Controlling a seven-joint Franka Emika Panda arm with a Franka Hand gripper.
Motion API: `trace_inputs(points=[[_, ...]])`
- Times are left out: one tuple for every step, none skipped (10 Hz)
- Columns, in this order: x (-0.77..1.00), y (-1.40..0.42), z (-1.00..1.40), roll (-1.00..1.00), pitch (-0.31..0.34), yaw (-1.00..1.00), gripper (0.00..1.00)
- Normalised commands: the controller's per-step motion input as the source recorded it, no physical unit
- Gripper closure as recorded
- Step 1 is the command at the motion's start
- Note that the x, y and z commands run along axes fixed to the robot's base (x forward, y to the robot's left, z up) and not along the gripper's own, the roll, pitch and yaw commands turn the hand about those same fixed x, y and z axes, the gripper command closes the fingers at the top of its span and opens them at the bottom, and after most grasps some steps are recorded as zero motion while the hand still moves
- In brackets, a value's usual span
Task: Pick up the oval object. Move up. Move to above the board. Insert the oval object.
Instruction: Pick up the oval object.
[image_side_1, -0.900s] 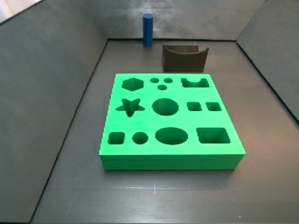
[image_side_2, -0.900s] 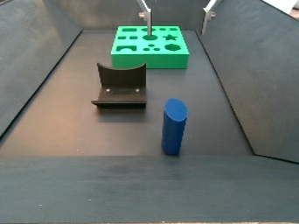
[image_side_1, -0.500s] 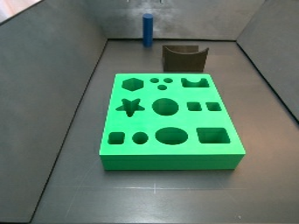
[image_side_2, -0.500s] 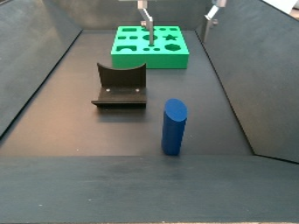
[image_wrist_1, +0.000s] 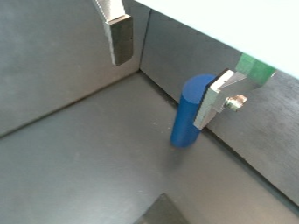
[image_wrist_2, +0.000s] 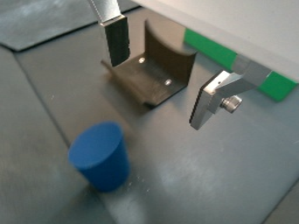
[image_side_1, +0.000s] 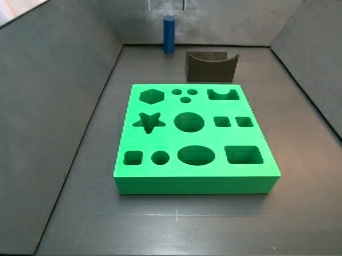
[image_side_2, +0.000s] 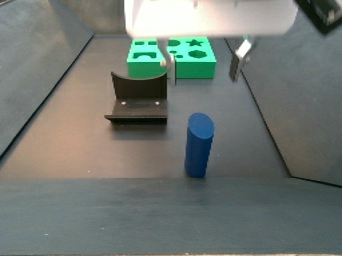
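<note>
The oval object, a blue peg (image_side_1: 168, 37), stands upright on the dark floor at the far end from the board, beyond the fixture (image_side_1: 211, 66); it also shows in a side view (image_side_2: 198, 145). The green board (image_side_1: 194, 140) lies flat with its cutouts up. My gripper (image_side_2: 203, 62) hangs open and empty in the air between the board and the peg. In a wrist view the peg (image_wrist_1: 191, 112) stands beside one finger (image_wrist_1: 216, 96), not between the two. In a wrist view the peg (image_wrist_2: 98, 156) stands below the gripper (image_wrist_2: 163, 70).
The fixture (image_side_2: 138, 98) stands between the board (image_side_2: 174, 55) and the peg, and shows in a wrist view (image_wrist_2: 158, 70). Grey walls close in the floor on all sides; the peg stands close to a wall corner.
My gripper has moved a little way across and down. The peg, board and fixture have not moved.
</note>
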Motion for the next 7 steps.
trace_inputs(points=[[0.08,0.29,-0.44,-0.02,-0.124,0.18,0.0],[0.02,0.33,-0.45,0.0,-0.1,0.18,0.0],[0.0,0.36,-0.45,0.0,-0.104,0.17,0.0],[0.0,0.37,-0.39,0.0,-0.08,0.15,0.0],[0.05,0.39,-0.35,-0.03,-0.034,0.11,0.0],[0.12,0.42,-0.36,-0.05,-0.019,0.07,0.0],[0.13,0.39,-0.39,-0.05,-0.027,0.08,0.0]])
